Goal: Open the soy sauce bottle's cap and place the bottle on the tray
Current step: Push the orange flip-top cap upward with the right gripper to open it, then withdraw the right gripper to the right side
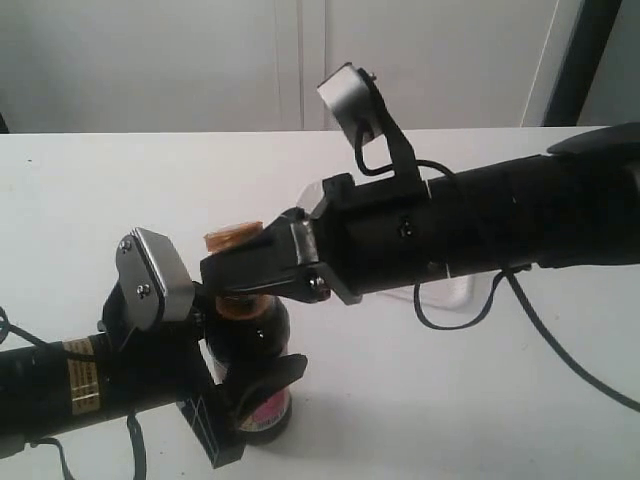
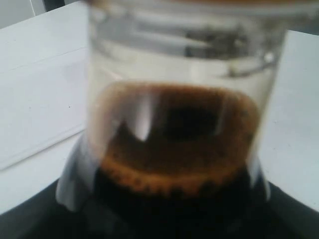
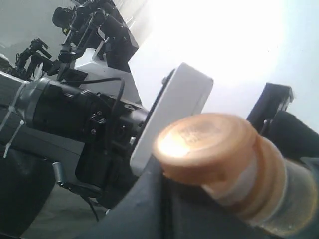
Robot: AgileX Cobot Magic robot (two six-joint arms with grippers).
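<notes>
The soy sauce bottle (image 1: 252, 345) stands upright near the table's front, with dark liquid and a pink label low down. My left gripper (image 1: 250, 392) is shut on its body. In the left wrist view the bottle (image 2: 174, 124) fills the picture and hides the fingers. The orange-brown cap (image 1: 234, 238) is tipped up, and white spout (image 3: 240, 183) shows between the lid (image 3: 207, 142) and its collar. My right gripper (image 1: 228, 272) lies across the neck just under the lid, its fingers (image 3: 144, 209) pressed together, nothing between them. The white tray (image 1: 462, 292) is mostly hidden behind the right arm.
The right arm (image 1: 480, 230) stretches across the middle of the white table (image 1: 120, 190). Its cable (image 1: 560, 350) loops down over the table at right. A pale wall runs along the back. The left wrist camera housing (image 3: 172, 114) sits close beside the cap.
</notes>
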